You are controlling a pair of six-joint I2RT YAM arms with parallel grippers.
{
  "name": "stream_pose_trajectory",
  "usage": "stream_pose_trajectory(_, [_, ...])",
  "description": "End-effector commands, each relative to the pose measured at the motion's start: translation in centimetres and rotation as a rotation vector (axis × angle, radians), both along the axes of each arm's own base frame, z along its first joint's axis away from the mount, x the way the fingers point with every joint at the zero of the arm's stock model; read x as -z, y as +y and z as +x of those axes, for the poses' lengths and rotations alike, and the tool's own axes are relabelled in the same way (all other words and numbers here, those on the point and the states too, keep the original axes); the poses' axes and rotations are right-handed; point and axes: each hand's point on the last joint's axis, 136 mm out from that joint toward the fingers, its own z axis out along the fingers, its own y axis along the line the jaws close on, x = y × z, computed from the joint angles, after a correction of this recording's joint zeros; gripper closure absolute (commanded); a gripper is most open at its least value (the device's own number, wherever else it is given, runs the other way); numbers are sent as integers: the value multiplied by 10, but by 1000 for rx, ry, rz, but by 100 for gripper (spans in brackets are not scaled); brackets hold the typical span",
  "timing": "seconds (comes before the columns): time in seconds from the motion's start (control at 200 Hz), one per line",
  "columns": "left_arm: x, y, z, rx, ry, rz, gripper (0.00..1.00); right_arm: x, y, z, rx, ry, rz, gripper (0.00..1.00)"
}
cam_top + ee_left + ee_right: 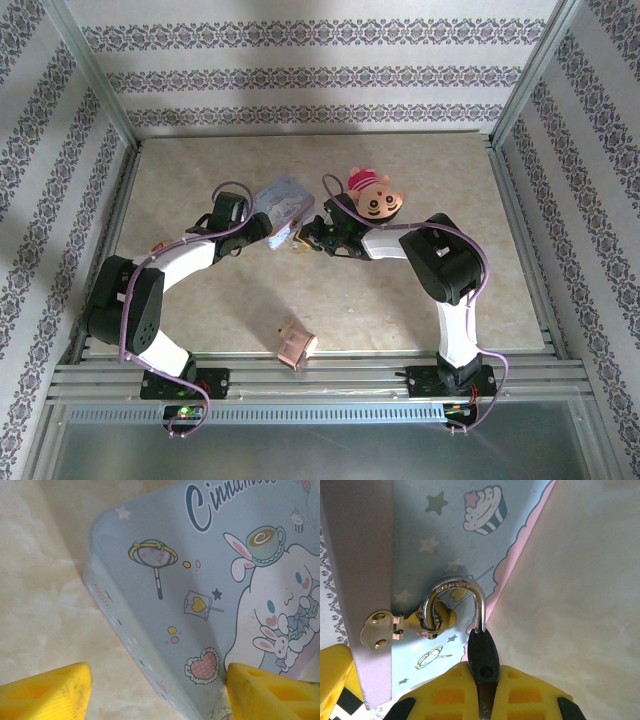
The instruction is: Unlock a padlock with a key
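— How did the padlock (482, 655) look?

— Tiny. It had a dark, smooth, teardrop-shaped body seen edge-on and a polished silvery shackle (470, 587) bent in a hoop. The shackle ran through the ring of a small shiny metal hasp (380, 630) on the side of the pale-blue tin (165, 605).

— And the pincers?

— The right pincer (482, 672) was clenched on the padlock's body, which sat between its ribbed yellow pads. The left pincer (159, 680) was spread wide and held nothing. One finger was over the tin's corner, the other over the bare surface (570, 605).

— Textures?

— The tin was glossy and rounded at the corner, printed with cartoon rabbits, sweets and stars. The surface was a matte, mottled cream, like marble.
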Motion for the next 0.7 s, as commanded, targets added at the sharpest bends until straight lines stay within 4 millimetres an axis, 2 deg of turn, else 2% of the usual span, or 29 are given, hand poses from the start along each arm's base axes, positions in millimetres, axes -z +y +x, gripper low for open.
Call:
stream_pose_trajectory(0.0, [32, 3, -34, 21, 144, 36, 30, -12, 0, 9, 10, -41, 42, 100])
stream_pose_trajectory(0.695, [34, 2, -36, 18, 143, 24, 32, -15, -6, 13, 40, -51, 56, 100])
